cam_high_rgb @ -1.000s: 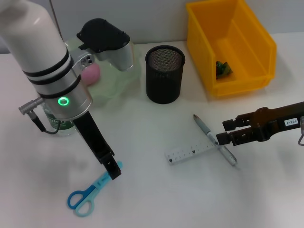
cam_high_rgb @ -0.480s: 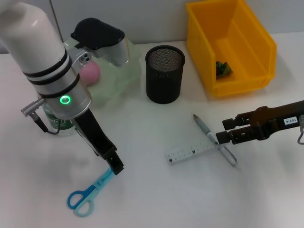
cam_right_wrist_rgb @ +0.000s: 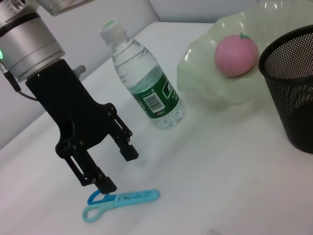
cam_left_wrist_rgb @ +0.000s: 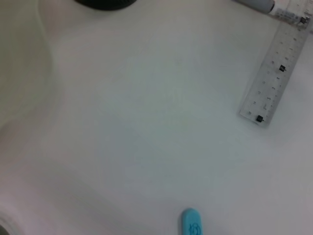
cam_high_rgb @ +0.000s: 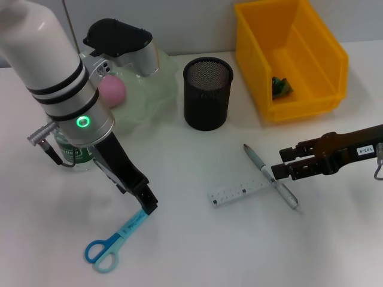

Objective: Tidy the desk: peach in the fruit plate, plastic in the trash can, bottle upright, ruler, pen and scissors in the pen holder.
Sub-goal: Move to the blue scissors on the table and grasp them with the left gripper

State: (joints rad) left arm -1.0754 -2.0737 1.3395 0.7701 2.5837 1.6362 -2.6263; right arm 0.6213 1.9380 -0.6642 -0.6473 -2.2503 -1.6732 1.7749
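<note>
Blue scissors (cam_high_rgb: 112,244) (cam_right_wrist_rgb: 122,198) lie flat on the white desk. My left gripper (cam_high_rgb: 147,204) (cam_right_wrist_rgb: 117,169) hangs open just above their closed blade tip (cam_left_wrist_rgb: 190,223), holding nothing. To the right, a grey pen (cam_high_rgb: 268,174) lies across one end of a clear ruler (cam_high_rgb: 239,191) (cam_left_wrist_rgb: 274,73). My right gripper (cam_high_rgb: 279,165) is open beside the pen's middle, both fingers well above the desk. The pink peach (cam_high_rgb: 111,91) (cam_right_wrist_rgb: 236,51) rests in the pale green plate (cam_high_rgb: 157,101) (cam_right_wrist_rgb: 205,85). The bottle (cam_high_rgb: 73,156) (cam_right_wrist_rgb: 145,93) stands upright, half hidden by my left arm. Green plastic (cam_high_rgb: 280,86) lies in the yellow bin (cam_high_rgb: 311,104).
The black mesh pen holder (cam_high_rgb: 206,92) (cam_right_wrist_rgb: 293,88) stands between the plate and the yellow bin, behind the pen and ruler. Open desk lies between the scissors and the ruler.
My left gripper has shifted a little to the right, toward the scissors' blade tip. The right gripper has barely moved beside the pen. The scissors, pen and ruler lie where they were.
</note>
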